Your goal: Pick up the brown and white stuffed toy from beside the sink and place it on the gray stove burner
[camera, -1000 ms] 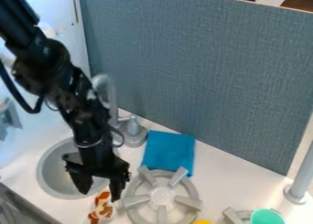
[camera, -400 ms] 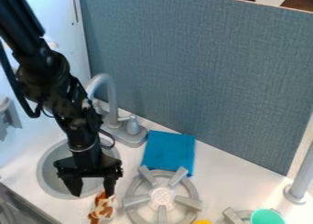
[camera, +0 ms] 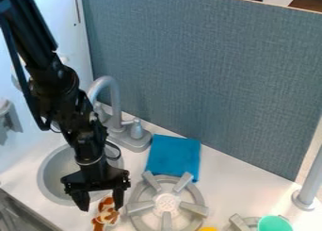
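The gripper [camera: 100, 205] hangs open at the lower left, over the sink's front right edge, its two fingers apart and pointing down. A brown-and-white plush toy [camera: 107, 217] lies on the counter right at the fingertips, its upper end between them. Whether either finger touches the toy, I cannot tell. Behind the gripper, the round grey sink [camera: 52, 178] is partly hidden by the arm.
A grey burner [camera: 166, 203] stands just right of the toy, with a blue cloth [camera: 174, 155] behind it. The faucet [camera: 108, 86] rises behind the sink. A green cup [camera: 274, 223], a yellow item [camera: 208, 229] and a grey post [camera: 309, 183] are farther right.
The gripper first shifted left, then came back slightly right and lower toward the camera, so its fingertips now flank the toy's upper end. The toy looks nearly unmoved.
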`<action>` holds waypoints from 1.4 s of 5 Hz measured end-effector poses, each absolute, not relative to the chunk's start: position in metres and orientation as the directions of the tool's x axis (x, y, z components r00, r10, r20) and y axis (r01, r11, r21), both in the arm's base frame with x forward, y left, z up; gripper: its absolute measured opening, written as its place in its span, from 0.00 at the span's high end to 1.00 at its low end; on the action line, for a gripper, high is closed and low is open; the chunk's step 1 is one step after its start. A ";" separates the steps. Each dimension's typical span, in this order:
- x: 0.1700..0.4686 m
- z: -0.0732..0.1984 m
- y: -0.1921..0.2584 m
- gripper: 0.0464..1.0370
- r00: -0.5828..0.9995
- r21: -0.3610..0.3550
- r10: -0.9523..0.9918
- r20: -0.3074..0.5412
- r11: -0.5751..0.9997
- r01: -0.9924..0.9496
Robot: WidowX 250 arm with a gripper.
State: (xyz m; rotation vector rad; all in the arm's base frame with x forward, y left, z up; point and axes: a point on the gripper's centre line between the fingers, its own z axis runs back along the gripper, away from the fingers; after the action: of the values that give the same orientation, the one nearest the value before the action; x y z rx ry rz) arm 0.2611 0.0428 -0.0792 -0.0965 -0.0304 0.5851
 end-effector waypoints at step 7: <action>0.296 -0.024 -0.030 0.39 0.960 -0.065 0.280 0.003 0.958 -0.280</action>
State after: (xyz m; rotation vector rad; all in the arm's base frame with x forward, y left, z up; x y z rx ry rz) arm 0.2959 -0.0304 -0.0245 -0.0637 -0.0122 0.2840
